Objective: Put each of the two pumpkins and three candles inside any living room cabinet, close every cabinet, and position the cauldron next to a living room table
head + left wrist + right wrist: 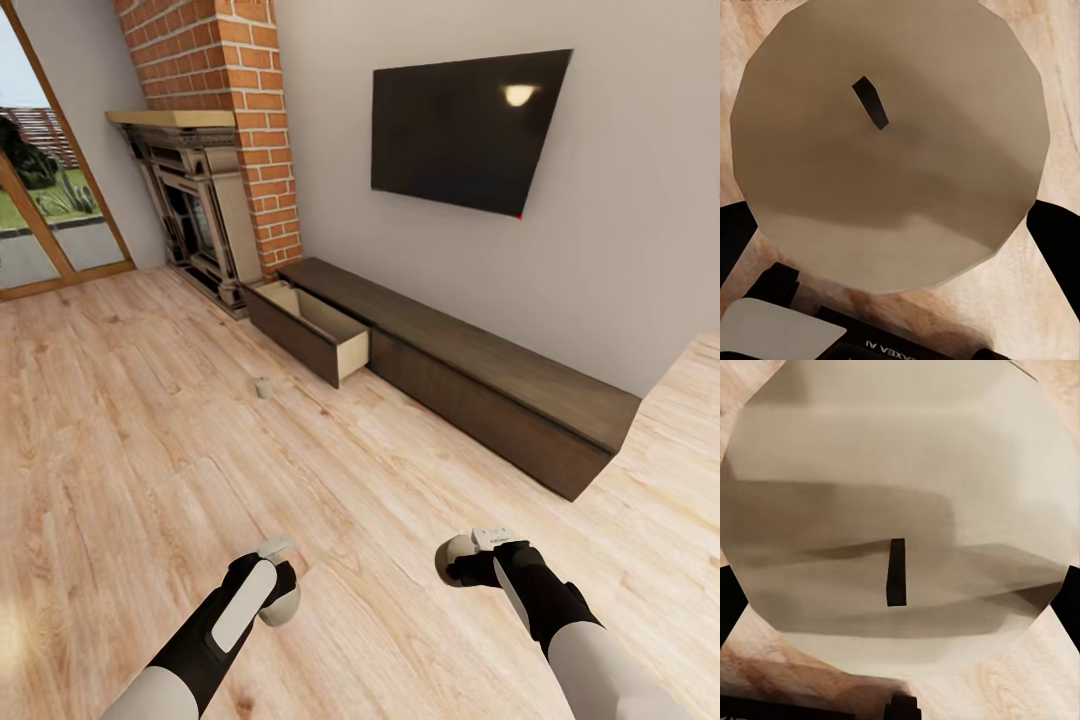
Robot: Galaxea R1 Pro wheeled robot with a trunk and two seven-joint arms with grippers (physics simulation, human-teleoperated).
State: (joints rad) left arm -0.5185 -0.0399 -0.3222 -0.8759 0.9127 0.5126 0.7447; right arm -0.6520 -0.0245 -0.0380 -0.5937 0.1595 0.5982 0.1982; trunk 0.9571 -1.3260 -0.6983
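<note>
Left tool (278, 590) pinches one candle (889, 150), right tool (462, 563) pinches another (896, 517); third candle (263, 387) sits on floor by the cabinet (480, 380)'s open drawer (305, 330). Nothing visibly stored yet.

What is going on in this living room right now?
The robot faces the cabinet with a candle in each end effector: left shut on one candle, right shut on another candle. One drawer at the cabinet's fireplace end stands pulled out. A third candle sits on the floor in front of that drawer.
</note>
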